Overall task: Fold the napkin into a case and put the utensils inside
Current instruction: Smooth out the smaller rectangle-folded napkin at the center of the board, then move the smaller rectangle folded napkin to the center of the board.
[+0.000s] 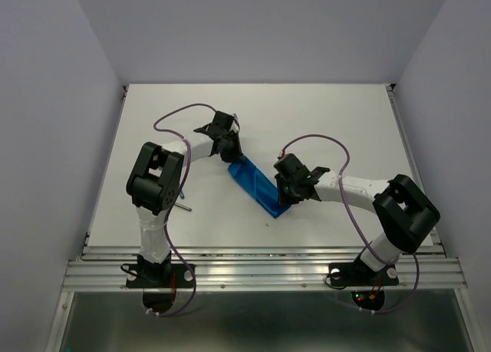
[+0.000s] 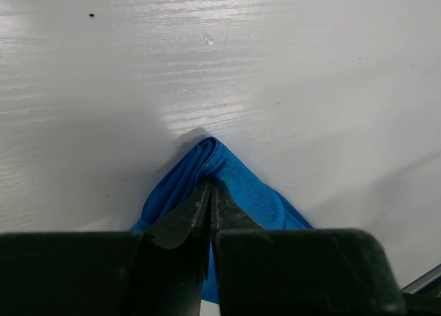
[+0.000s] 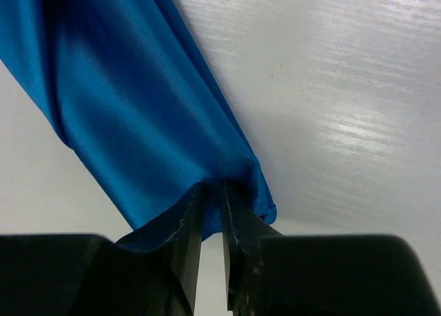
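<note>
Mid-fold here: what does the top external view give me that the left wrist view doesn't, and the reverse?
Only top external: the whole napkin as a narrow diagonal strip, the right gripper at its near end, and a thin grey utensil poking out beside the left arm. Only left wrist: the left gripper pinched shut on the cloth just behind its rounded, layered end. Both: the blue napkin on the white table, with the left gripper at its far end.
</note>
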Motion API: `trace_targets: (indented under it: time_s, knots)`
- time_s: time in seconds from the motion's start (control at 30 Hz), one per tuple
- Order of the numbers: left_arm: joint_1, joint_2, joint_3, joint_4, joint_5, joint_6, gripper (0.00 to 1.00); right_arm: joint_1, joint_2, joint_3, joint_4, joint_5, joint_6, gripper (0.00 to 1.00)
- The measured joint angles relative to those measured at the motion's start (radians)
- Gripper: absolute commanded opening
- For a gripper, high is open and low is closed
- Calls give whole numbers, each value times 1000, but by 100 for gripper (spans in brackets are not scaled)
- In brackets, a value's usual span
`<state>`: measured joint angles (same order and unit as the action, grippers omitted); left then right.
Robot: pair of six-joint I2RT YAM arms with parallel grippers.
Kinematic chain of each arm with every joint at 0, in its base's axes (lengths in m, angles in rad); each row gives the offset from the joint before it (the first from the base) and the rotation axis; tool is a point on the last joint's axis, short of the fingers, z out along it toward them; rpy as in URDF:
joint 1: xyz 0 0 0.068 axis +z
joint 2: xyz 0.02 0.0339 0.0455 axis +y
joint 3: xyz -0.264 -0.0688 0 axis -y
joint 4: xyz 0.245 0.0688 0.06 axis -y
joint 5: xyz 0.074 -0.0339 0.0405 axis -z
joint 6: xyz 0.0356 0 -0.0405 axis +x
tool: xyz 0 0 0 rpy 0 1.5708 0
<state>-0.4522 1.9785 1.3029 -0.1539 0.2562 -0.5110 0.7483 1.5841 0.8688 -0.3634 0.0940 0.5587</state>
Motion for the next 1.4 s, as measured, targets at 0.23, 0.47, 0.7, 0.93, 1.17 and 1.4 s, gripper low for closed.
trace_targets:
  time_s: [0.23,0.47,0.7,0.93,1.17,1.4]
  knots:
    - [-5,-40,0,-41,-68,5,14,-8,-5,3,3,2,-15,23]
    - [-4,-105,27,-85,-106,8,15,-9,-66,3,-1,5,-24,24]
    - [-4,-139,35,-83,-101,12,17,-9,-43,4,0,23,-22,24]
    - [8,-185,6,-74,-102,11,18,-8,35,26,43,67,-32,24]
    - [83,-287,-114,-62,-100,9,19,-1,2,35,10,158,-67,28]
    - [134,-328,-165,-73,-105,5,19,39,-133,35,-3,122,-57,25]
